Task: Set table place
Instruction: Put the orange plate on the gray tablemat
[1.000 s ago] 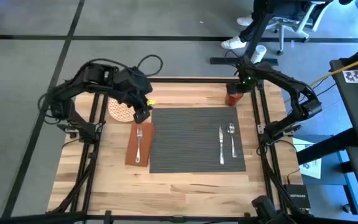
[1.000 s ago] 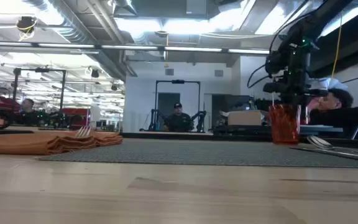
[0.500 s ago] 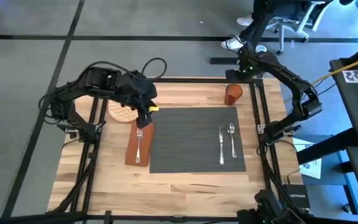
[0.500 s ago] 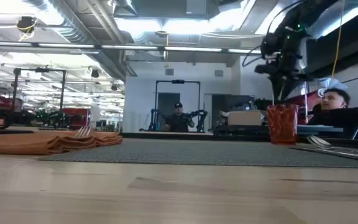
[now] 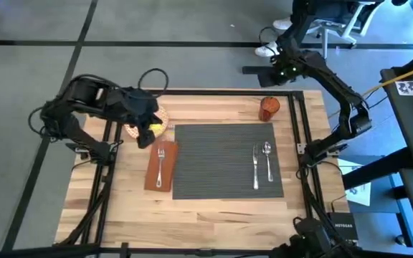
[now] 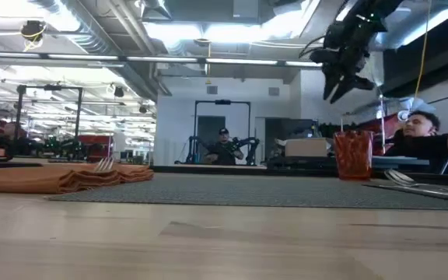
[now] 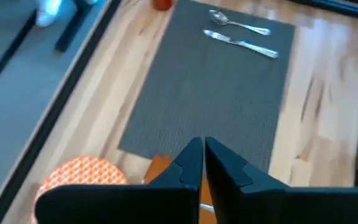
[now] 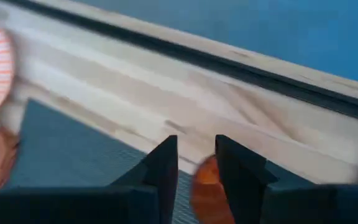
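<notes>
Left gripper (image 5: 148,131) pressed together over plate (image 5: 156,123) at placemat's (image 5: 221,161) far-left corner. Fork (image 5: 160,163) on napkin (image 5: 153,172) just left of mat; knife (image 5: 255,166), spoon (image 5: 267,159) on mat. Cup (image 5: 267,108) beyond mat. Right gripper (image 6: 341,74) spread, raised above cup.

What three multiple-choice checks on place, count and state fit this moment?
1. The small orange cup stands: A on the dark grey ribbed placemat; B on bare wood beyond it; C on a plate.
2. Silver utensils on the placemat: A one; B three; C two.
3. The right gripper is: A open; B shut on the cup; C shut, empty.
B: wood shows around the cup. C: only the knife and spoon lie there. A: its fingers stand apart.
</notes>
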Tool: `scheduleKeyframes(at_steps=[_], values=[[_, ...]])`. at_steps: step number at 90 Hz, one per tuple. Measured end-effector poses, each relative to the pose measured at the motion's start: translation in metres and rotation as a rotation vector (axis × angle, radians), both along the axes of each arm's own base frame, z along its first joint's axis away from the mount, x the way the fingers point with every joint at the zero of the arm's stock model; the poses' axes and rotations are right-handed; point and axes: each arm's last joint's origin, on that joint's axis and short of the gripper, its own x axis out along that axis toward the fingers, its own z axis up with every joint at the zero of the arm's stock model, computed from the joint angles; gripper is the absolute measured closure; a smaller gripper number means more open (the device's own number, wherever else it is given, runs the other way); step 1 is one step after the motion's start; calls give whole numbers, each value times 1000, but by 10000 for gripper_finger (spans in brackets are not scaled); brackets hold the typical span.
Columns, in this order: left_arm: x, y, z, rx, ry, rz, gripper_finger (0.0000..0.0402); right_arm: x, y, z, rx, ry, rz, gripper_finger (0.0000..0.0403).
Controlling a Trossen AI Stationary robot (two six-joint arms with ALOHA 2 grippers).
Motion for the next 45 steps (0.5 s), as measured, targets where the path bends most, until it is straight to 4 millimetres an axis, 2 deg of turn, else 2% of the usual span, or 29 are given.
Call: scheduleKeyframes(at_steps=[18, 45], values=[[-3, -5, 1, -11, -8, -11, 401, 39, 18, 5, -97, -59, 155, 306], [-4, -6, 1, -28, -24, 33, 401, 101, 61, 19, -313, -192, 432, 306]])
